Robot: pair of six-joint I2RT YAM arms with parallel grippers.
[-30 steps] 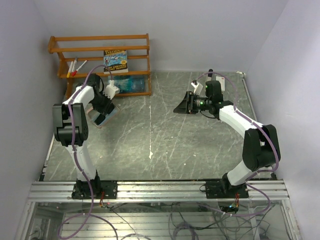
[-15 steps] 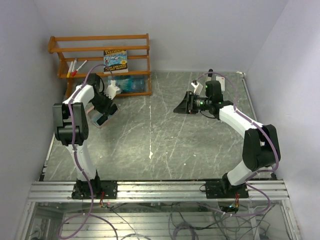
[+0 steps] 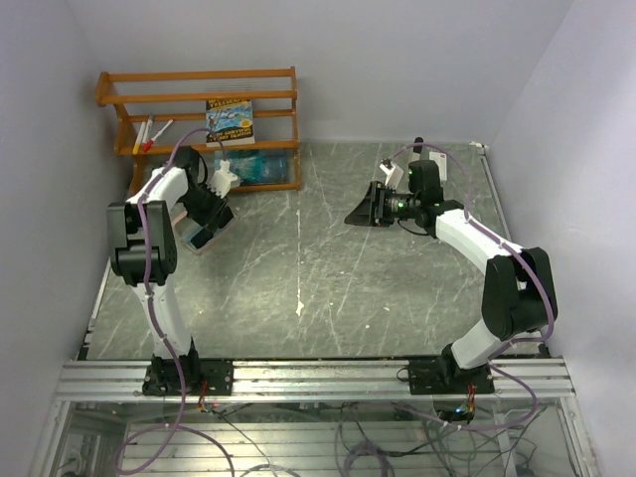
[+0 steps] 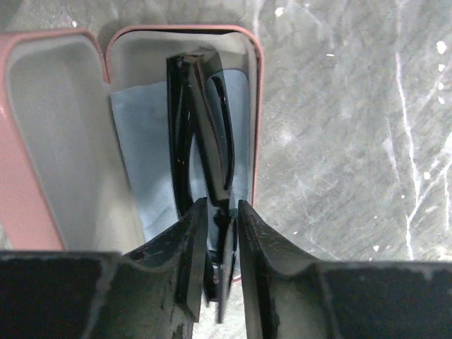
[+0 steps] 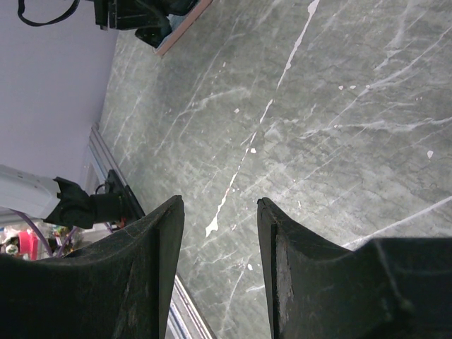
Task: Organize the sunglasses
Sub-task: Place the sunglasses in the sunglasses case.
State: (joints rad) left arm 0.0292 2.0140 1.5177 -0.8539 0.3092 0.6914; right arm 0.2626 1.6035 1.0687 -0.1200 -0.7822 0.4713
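Two pincers: left pincer [image 4: 222,205] straddles black sunglasses [image 4: 219,127] in pink case [image 4: 256,127] beneath it, grip indeterminate; right pincer [image 5: 219,205] open

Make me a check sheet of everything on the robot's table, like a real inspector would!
Surface: grey-green stone-look table with white streaks.
Job's things: black sunglasses folded inside the open pink case, with a blue cloth in it too.
Clutter: wooden shelf at the back left, holding a book and pens.
Grippers: left pincer straddles the sunglasses' near end, grip unclear; right pincer is open and empty above the table.
Cables: purple cable along each arm; loose wires below the front rail.
Surroundings: plain pale walls; a white item and a black-topped one at the back right.
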